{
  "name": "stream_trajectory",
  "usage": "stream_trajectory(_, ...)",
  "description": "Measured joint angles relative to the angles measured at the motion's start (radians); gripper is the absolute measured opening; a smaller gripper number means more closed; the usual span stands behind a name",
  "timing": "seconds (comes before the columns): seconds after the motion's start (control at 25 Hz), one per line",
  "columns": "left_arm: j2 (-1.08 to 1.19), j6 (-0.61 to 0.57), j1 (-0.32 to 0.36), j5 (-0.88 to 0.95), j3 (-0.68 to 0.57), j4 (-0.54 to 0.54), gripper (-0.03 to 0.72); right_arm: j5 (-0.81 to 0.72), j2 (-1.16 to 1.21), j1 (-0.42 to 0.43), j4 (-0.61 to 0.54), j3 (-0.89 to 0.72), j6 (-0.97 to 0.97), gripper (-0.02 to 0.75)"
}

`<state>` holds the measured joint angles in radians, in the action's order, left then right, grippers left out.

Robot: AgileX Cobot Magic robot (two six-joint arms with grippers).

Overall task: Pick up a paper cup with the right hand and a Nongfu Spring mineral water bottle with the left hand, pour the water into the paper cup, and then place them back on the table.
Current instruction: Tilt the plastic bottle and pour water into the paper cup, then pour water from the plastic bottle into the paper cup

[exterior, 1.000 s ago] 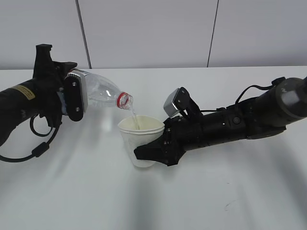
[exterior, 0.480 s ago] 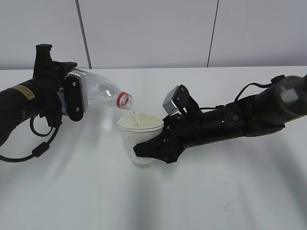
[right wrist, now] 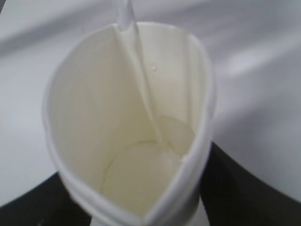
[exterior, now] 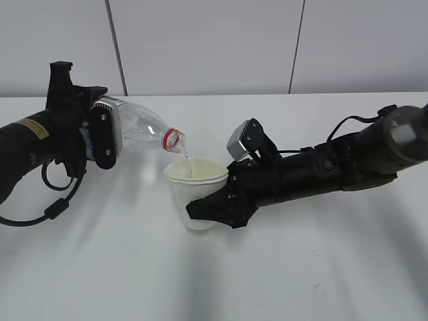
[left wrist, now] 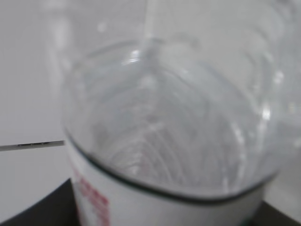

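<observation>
My left gripper (exterior: 100, 137) is shut on the Nongfu Spring mineral water bottle (exterior: 144, 130), held tipped on its side with the red-ringed mouth (exterior: 174, 139) pointing right and down. A thin stream of water (exterior: 186, 160) runs from the mouth into the paper cup (exterior: 195, 194). My right gripper (exterior: 210, 207) is shut on the cup, squeezing its rim out of round, and holds it just above the table (exterior: 214, 281). In the right wrist view the stream (right wrist: 141, 84) runs down the cup's cream inside (right wrist: 94, 103) to a shallow pool. The left wrist view is filled by the clear bottle (left wrist: 178, 122) and its label (left wrist: 94, 202).
The white table spreads around both arms, with a tiny dark mark (exterior: 319, 284) near its front right. A pale panelled wall (exterior: 214, 40) stands behind the table's back edge. Both black arms lie low over the table, the right forearm (exterior: 334, 167) stretching out to the right.
The right arm and cup have shifted very slightly, lifting a little; the bottle stays tipped in place and the water keeps flowing into the cup.
</observation>
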<state>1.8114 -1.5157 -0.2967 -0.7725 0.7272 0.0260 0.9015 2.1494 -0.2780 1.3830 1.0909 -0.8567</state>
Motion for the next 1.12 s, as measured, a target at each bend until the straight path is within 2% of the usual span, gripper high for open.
stream_trajectory(1.12, 0.0, -0.002, 0.0, -0.006, 0.0, 0.0, 0.389, -0.002, 0.0, 0.0, 0.006, 0.0, 0.002, 0.471)
